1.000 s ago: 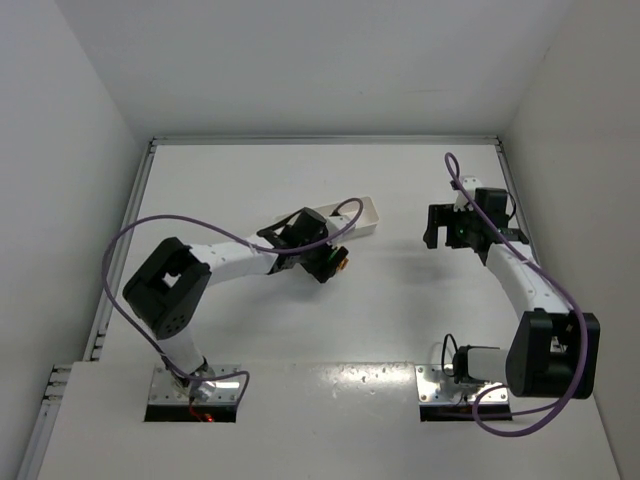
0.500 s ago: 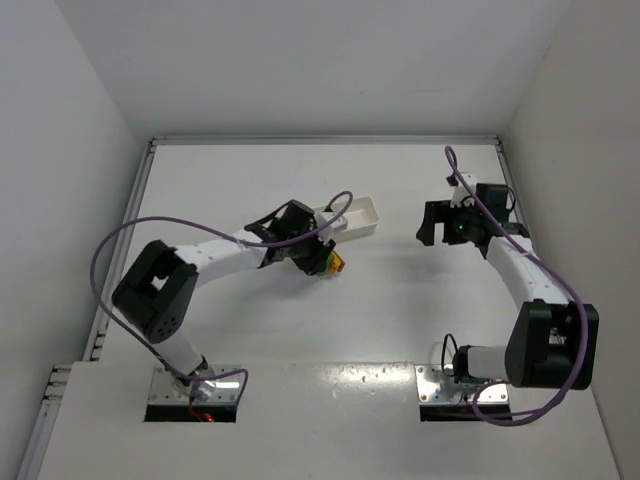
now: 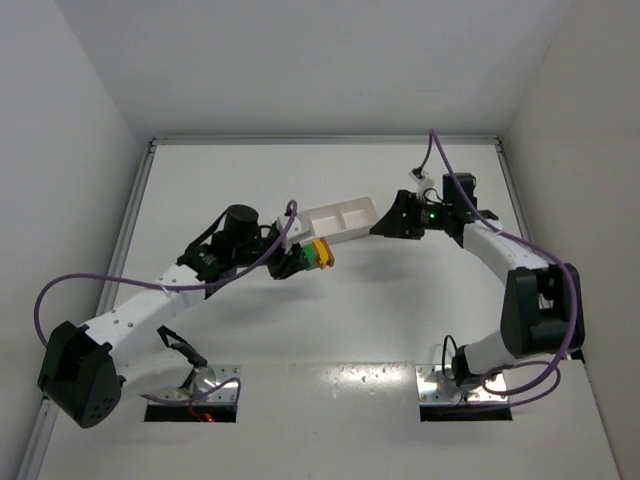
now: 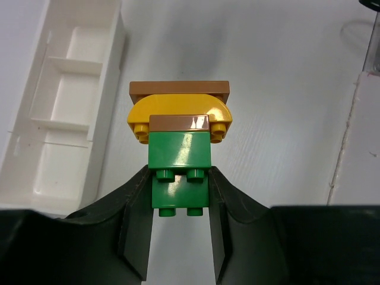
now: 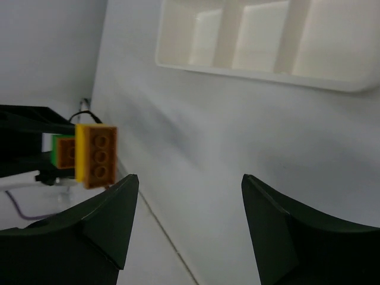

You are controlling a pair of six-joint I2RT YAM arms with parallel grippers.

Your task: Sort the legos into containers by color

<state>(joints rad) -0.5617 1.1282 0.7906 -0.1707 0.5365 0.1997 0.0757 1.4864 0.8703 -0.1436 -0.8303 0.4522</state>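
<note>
Lego stack (image 4: pixel 180 113) in left end effector (image 4: pixel 180 178) (green brick (image 4: pixel 180 155) pinched).

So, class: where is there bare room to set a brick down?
Free: the three compartments of the tray, the table strip behind it, and the wide patch toward the near edge. Crowded: the tray's near side, where the left claw grips the lego stack, and its right end, by the right claw.

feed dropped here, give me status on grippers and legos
Left gripper shut on lego stack, pinching green brick. Right gripper open, empty. Tray compartments all empty, nothing blocking it.
</note>
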